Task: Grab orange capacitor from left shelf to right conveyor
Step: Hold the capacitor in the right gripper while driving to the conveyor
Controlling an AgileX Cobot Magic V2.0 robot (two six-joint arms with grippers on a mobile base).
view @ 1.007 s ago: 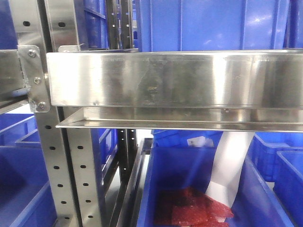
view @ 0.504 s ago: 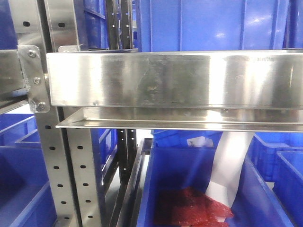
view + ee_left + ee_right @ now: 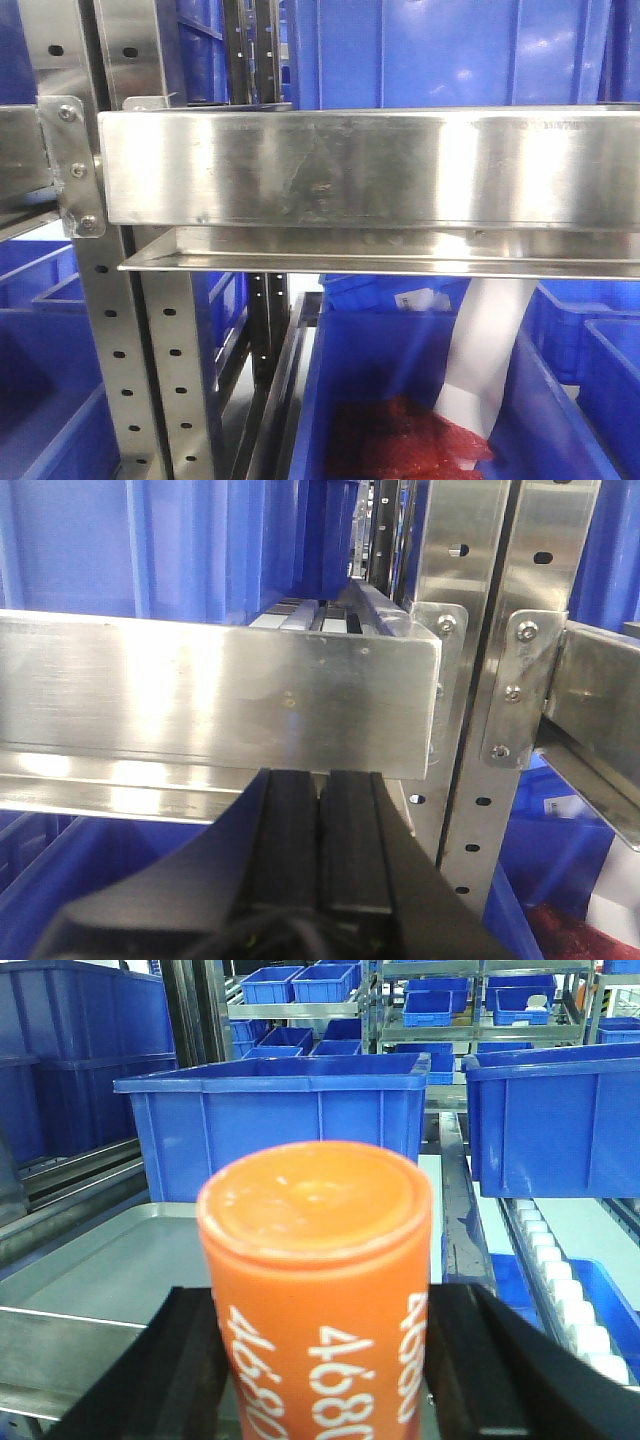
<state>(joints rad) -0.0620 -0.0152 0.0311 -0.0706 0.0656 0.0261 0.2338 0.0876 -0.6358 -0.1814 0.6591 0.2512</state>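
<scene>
the pick looks done: the right gripper (image 3: 325, 1365) is clamped on the orange capacitor (image 3: 318, 1250), off the steel shelf (image 3: 370, 170), so the carry and set-down on the belt remain (a conveyor with white rollers shows in the right wrist view). the left gripper (image 3: 320, 820), fingers pressed together on nothing, sits just before the shelf's front lip. ahead of the right gripper stand blue bins (image 3: 285, 1125), insides hidden by their walls, a silver tray (image 3: 100, 1260) to its left; the lower bin (image 3: 400, 360) under the shelf holds red crinkled stuff (image 3: 410, 445) and a white sheet (image 3: 490, 340).
</scene>
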